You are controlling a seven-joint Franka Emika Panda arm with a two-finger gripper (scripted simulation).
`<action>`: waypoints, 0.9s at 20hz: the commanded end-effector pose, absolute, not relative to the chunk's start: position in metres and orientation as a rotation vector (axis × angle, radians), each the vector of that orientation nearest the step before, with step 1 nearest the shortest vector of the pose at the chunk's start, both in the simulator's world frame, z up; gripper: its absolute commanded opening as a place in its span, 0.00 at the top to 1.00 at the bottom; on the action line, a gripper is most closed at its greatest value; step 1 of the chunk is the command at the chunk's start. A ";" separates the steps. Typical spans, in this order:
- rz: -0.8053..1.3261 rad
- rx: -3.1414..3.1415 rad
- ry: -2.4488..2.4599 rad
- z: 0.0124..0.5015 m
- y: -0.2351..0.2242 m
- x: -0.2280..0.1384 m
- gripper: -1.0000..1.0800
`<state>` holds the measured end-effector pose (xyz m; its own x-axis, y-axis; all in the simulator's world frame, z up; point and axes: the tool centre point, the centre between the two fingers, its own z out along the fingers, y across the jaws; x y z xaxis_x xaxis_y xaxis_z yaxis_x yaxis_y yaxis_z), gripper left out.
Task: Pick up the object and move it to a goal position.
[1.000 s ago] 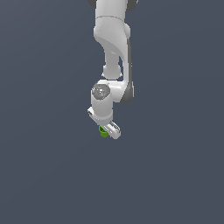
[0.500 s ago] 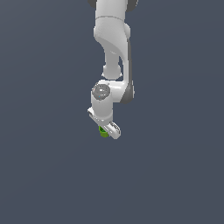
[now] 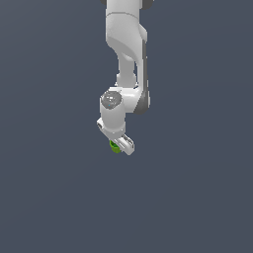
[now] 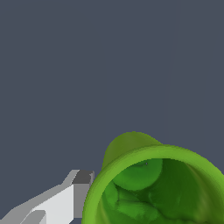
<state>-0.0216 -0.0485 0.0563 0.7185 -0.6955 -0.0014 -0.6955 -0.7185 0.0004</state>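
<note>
The object is a small bright green cup (image 3: 115,147) with a hollow, darker green inside. In the exterior view it shows as a green speck at the tip of my white gripper (image 3: 120,146), mostly hidden by the hand. In the wrist view the cup (image 4: 153,183) fills the near corner, mouth toward the camera, with one grey-tipped white finger (image 4: 72,192) pressed against its side. The other finger is out of frame. My gripper is shut on the cup and holds it in the air.
The white arm (image 3: 126,59) hangs down from the top of the exterior view. All around is a plain dark grey-blue ground with no other objects, edges or goal mark in view.
</note>
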 end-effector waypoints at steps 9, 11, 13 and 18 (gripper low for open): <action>0.000 -2.910 1.180 0.117 -0.088 -0.040 1.00; 0.000 -2.910 1.180 0.128 -0.095 -0.043 1.00; 0.000 -2.910 1.180 0.137 -0.101 -0.045 1.00; 0.000 -2.910 1.181 0.149 -0.110 -0.048 1.00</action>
